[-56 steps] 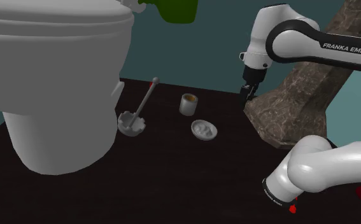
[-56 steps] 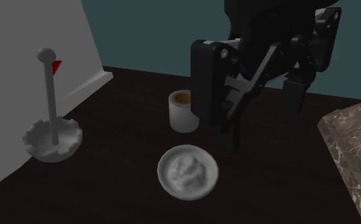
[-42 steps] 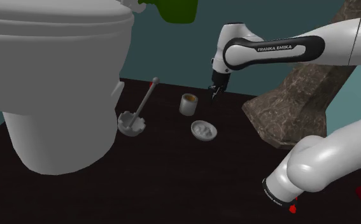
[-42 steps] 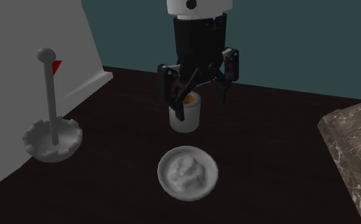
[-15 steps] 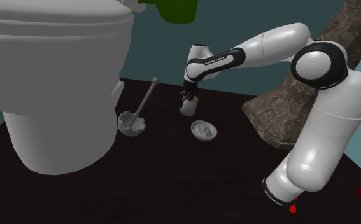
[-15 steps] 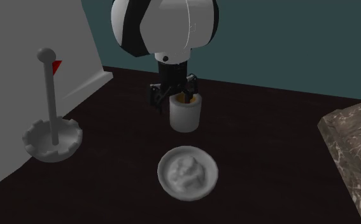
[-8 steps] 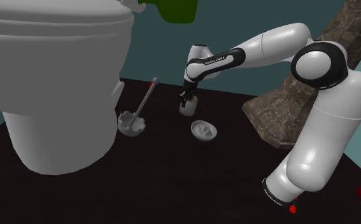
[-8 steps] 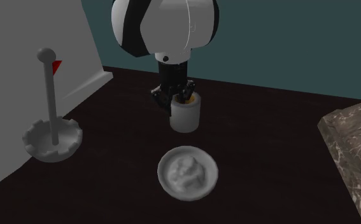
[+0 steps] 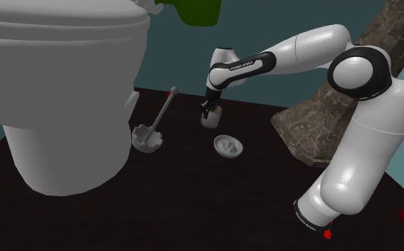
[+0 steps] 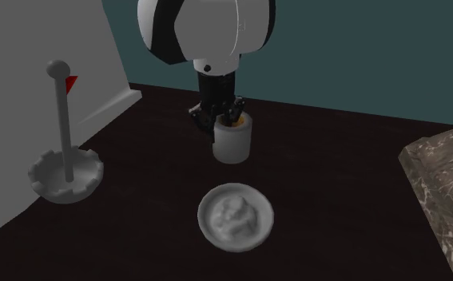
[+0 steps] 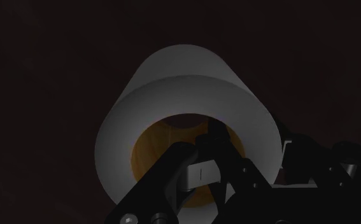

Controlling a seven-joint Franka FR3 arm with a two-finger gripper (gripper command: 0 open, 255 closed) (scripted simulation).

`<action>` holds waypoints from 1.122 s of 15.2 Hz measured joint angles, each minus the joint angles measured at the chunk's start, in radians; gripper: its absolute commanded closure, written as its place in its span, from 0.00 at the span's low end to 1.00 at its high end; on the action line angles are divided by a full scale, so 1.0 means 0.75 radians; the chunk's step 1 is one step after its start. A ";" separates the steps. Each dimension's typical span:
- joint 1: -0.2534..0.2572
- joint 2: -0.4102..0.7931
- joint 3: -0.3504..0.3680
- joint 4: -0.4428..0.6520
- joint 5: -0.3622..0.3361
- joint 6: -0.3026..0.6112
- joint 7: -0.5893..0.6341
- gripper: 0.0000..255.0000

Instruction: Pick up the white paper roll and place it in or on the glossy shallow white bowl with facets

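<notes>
The white paper roll (image 9: 210,120) with a brown core stands upright on the dark floor, just behind the shallow faceted white bowl (image 9: 229,145). My gripper (image 9: 209,109) comes down on the roll's top from above. In the wrist view one finger reaches into the brown core and the other sits outside the roll (image 11: 172,83), so my gripper (image 11: 249,145) is shut on the roll's wall. The second exterior view shows the gripper (image 10: 224,120) holding the rim of the roll (image 10: 232,145), with the bowl (image 10: 235,216) in front of it.
A large white toilet (image 9: 58,85) takes up the shoulder view's left. A grey brush in its holder (image 9: 147,137) stands beside the toilet, left of the roll. A brown rock (image 9: 335,100) rises at the right. Dark floor (image 9: 157,207) spreads in front.
The fingers stood apart over the roll one second ago and have since closed on its wall. The roll stays at the same spot on the floor.
</notes>
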 measured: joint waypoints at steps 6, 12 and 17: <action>0.001 -0.048 0.000 0.046 -0.002 -0.094 0.002 1.00; -0.002 -0.087 -0.002 0.109 -0.003 -0.196 -0.002 1.00; 0.000 -0.114 -0.001 0.159 -0.004 -0.273 0.002 1.00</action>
